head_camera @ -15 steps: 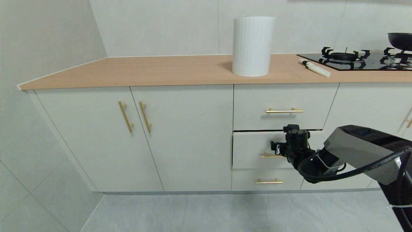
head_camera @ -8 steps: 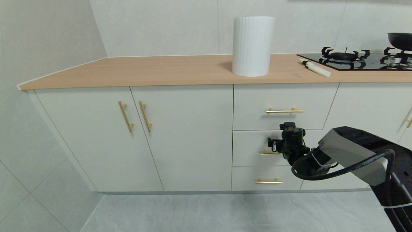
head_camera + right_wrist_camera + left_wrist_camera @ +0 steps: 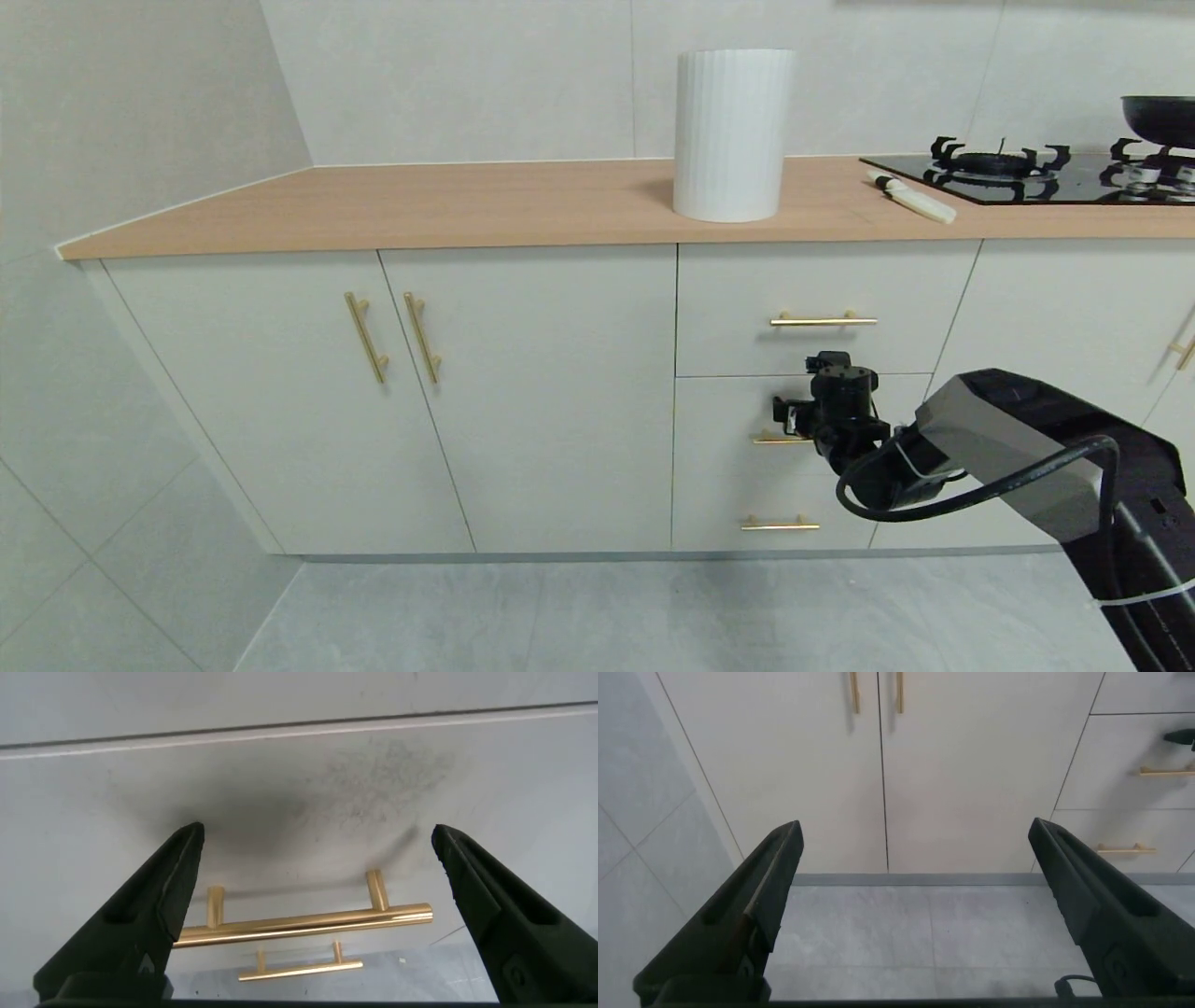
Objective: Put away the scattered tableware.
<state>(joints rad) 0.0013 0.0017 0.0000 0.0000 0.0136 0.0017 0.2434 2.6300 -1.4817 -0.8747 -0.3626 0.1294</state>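
A pale utensil (image 3: 910, 197) with a darker end lies flat on the tabletop (image 3: 420, 205) in the upper right of the head view. Its far end is just beside the back left corner of the black stove (image 3: 1027, 182). A dark pan (image 3: 1162, 117) sits on a burner at the right edge. Left of the utensil and well apart from it, a white ribbed cylinder (image 3: 730, 135) stands upright near the top centre.

Below the tabletop, right of centre, three drawers are stacked, all shut. The right arm (image 3: 1008, 448) comes in from the lower right. The right jaws are at the front of the middle drawer (image 3: 719, 429), by its brass handle (image 3: 767, 438). In the right wrist view they stand wide apart, with the fingers (image 3: 154, 919) at either side of the frame. The handle runs across the lower middle between them; whether they touch it cannot be told. The bottom handle (image 3: 299, 971) shows just beneath.

In the left wrist view the left jaws are also wide apart and hold nothing. Their fingers (image 3: 752, 915) hang low over the grey floor (image 3: 906, 943), facing the two cabinet doors (image 3: 878, 775) at the top of the frame.
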